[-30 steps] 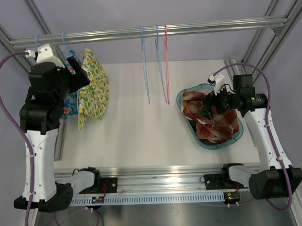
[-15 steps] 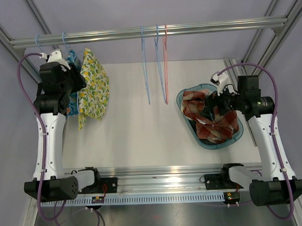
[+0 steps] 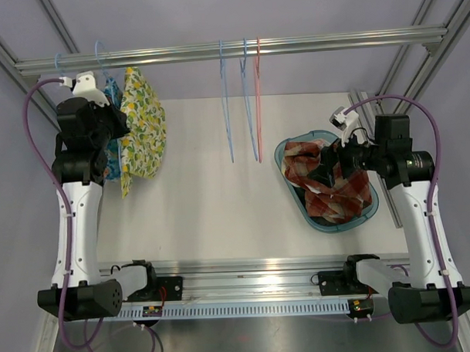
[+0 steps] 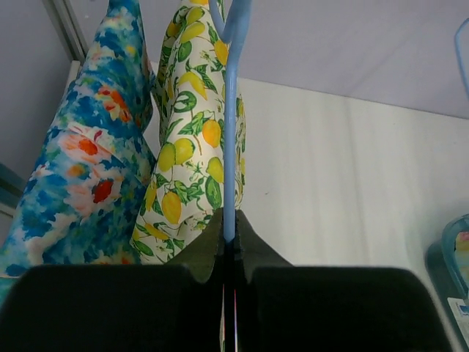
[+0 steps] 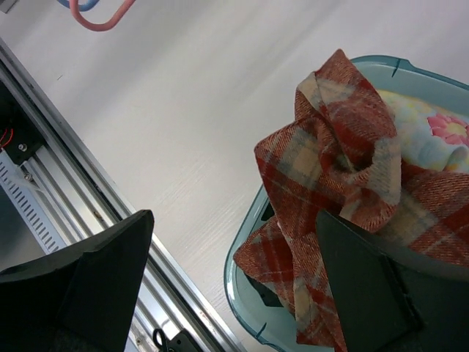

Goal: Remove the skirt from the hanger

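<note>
At the near edge of the table point(image 3: 213, 215): an aluminium track point(image 3: 246, 270) carrying both arm bases, left and right.

Mid-table, right side: teal basket point(image 3: 280, 156), oval, resting on the tabletop. Contents: red plaid cloth point(image 3: 342, 186), heaped inside the rim; beneath it a pale cloth with a pink flower point(image 5: 440, 130), partly showing in the right wrist view.

Right gripper point(image 3: 328, 162): hovers over the basket's left part, fingers spread wide, nothing between them. The plaid cloth lies below the gap, apart from both fingers.

Far left: left gripper point(image 4: 229, 243), raised towards the rail, fingers pinched together on the lower wire of the blue hanger point(image 4: 231, 110).

Lemon-print skirt point(image 4: 192, 150): white ground, yellow lemons, green leaves. It hangs on that blue hanger, draped down just past the gripper, clear of the tabletop.

Blue floral garment point(image 4: 80, 165): hangs just left of the skirt, touching it, on its own hanger.

Far centre: three bare hangers, two blue point(image 3: 226, 107) and one pink point(image 3: 259, 106), close together.

Farthest: overhead rail point(image 3: 331, 41), aluminium, spanning the frame; all hangers hook over it.
</note>
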You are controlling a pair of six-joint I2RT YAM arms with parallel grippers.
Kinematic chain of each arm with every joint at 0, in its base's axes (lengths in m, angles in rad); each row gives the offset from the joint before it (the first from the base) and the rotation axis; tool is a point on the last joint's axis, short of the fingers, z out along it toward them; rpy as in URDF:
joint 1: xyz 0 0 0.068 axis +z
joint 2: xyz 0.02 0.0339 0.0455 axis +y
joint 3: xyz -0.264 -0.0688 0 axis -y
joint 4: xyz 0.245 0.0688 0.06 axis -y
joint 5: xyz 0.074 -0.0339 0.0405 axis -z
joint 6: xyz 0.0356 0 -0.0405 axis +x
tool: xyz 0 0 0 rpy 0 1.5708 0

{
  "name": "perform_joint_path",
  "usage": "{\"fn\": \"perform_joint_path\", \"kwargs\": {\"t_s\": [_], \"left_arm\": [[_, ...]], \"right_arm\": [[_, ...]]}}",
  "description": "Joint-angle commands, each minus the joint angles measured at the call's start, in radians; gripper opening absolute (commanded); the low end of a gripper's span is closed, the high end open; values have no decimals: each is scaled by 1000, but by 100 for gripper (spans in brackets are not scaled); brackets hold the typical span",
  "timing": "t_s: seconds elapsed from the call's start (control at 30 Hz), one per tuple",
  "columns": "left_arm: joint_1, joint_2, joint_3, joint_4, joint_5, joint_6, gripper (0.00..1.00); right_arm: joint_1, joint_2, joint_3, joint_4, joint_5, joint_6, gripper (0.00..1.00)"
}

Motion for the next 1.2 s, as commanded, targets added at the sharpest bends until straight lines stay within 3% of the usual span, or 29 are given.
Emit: {"fn": "perform_joint_path", "kwargs": {"t_s": [0.0,0.2,0.37,0.67,0.9,1.0,1.17], "left_arm": [[6,-63,69,173,62,-1,0],[4,-75,117,158,105,-56,0],[6,-102,91,136,191,-90,0],[2,-282,-117,143,347,-162,0],[2,-388,-228,143,425,-256,0],[-1,-418,-278,155,473,-299,0],[-31,-448,-352,155,491,-340,0]], "right_arm": [[-2,-29,52,4,-81,11,100],[-3,-43,63,16,-118,11,99],[-3,-64,72,-31,-183,-87,99],[0,-64,93,-169,-419,-328,99],[22,-20,161,-242,-475,-440,99],[116,8,188,-263,-423,-446,100],[382,14,179,-196,-274,-416,100]]}}
